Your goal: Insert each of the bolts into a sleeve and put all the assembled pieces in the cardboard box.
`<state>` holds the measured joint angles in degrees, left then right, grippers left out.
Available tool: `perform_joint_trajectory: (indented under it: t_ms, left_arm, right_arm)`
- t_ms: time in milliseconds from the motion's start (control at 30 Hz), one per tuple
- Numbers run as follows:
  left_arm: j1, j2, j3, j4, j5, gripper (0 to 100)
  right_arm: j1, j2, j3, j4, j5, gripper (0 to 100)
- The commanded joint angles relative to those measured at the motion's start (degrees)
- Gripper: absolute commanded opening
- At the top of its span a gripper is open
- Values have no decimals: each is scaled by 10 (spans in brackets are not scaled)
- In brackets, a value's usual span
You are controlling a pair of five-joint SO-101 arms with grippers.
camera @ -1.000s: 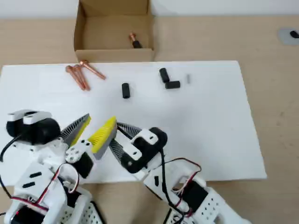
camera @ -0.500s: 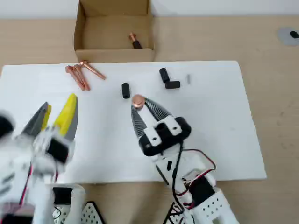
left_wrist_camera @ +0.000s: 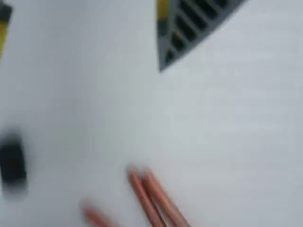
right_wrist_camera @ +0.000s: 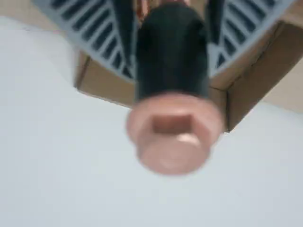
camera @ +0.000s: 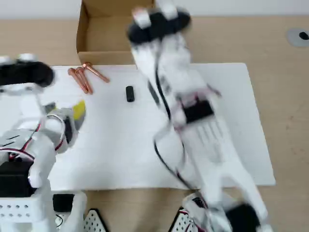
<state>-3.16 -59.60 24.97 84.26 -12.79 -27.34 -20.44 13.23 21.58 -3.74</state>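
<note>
Release hazard: right end effector point(right_wrist_camera: 173, 75), pinching the sleeved bolt point(right_wrist_camera: 173, 130) near the cardboard box point(right_wrist_camera: 246, 94) rim, may drop it onto the white sheet point(right_wrist_camera: 61, 170) if opened before clearing the wall.

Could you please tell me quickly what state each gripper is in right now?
Left gripper: open, holding nothing.
Right gripper: closed on a sleeved bolt.
</note>
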Motion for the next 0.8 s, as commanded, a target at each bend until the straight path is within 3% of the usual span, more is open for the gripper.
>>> perform_joint_trajectory:
  t_ms: [0, 433, 767]
  left_arm:
    - [47, 6, -27, 65, -137, 232]
    - [-38, 2, -55, 69, -151, 234]
    - [-55, 2, -53, 71, -150, 236]
  right_arm:
    - [10, 185, -307, 30, -26, 9]
    - [60, 668, -787, 35, -33, 9]
    - [61, 837, -915, 64, -4, 13]
